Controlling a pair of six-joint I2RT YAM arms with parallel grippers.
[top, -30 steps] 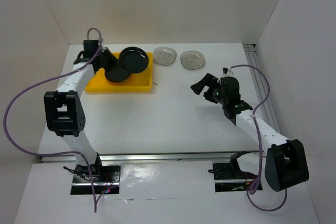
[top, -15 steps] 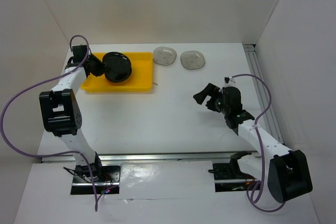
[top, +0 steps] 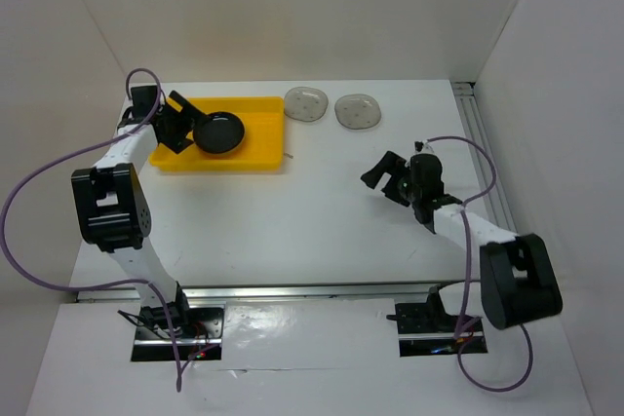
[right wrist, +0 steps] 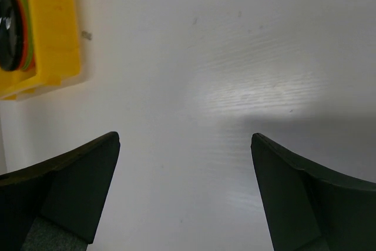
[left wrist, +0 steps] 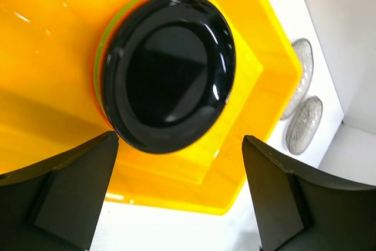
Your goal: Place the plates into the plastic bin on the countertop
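Observation:
A glossy black plate (top: 218, 132) (left wrist: 170, 72) lies flat on a stack in the yellow plastic bin (top: 261, 114) (left wrist: 249, 116). Lime green and orange rims (left wrist: 98, 57) peek out beneath it. My left gripper (top: 180, 124) (left wrist: 182, 198) is open just left of the stack, with nothing between its fingers (left wrist: 76, 186). Two translucent grey plates (top: 305, 103) (top: 357, 110) (left wrist: 299, 74) rest on the countertop (top: 322, 211) right of the bin. Over bare countertop at the right hangs my right gripper (top: 382, 174) (right wrist: 185, 192), open and empty. The bin (right wrist: 50, 27) and the plate stack (right wrist: 12, 22) show far off in its wrist view.
White walls enclose the countertop at the back and both sides. A metal rail (top: 478, 143) runs along the right edge. A purple cable (top: 58, 168) loops off the left arm.
The left gripper has opened and let go of the black plate, which now lies flat on the stack in the bin. The right arm has shifted slightly.

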